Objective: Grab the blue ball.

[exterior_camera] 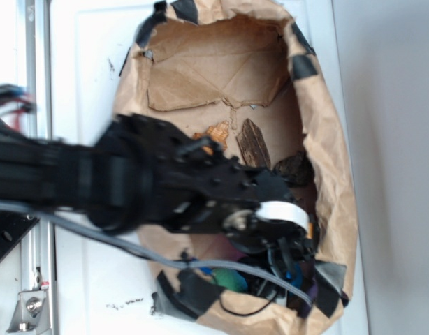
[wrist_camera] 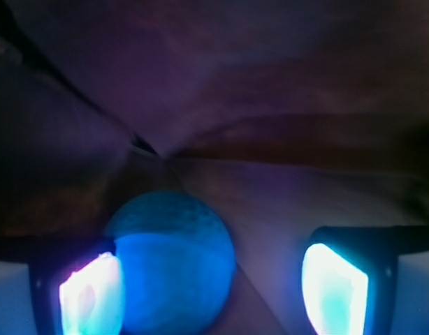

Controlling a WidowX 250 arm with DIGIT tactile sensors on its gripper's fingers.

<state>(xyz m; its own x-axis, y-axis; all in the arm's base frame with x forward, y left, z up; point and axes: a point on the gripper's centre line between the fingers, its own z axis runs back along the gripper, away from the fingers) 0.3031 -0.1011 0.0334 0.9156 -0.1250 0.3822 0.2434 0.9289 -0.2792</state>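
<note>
The blue ball (wrist_camera: 174,262) fills the lower left of the wrist view, resting on brown paper in a dim corner. My gripper (wrist_camera: 211,289) is open around it. The left finger (wrist_camera: 89,296) is right against the ball's side, and the right finger (wrist_camera: 335,287) stands well apart from it with bare paper between. In the exterior view my gripper (exterior_camera: 288,259) reaches down into the near right end of the paper bag (exterior_camera: 333,139), and the arm hides the ball there.
A long bark piece (exterior_camera: 253,143) and a dark bark chunk (exterior_camera: 295,169) lie mid-bag beside an orange piece (exterior_camera: 218,132). A green-teal round thing (exterior_camera: 232,281) shows under the arm's cable. The bag's walls rise close around the gripper.
</note>
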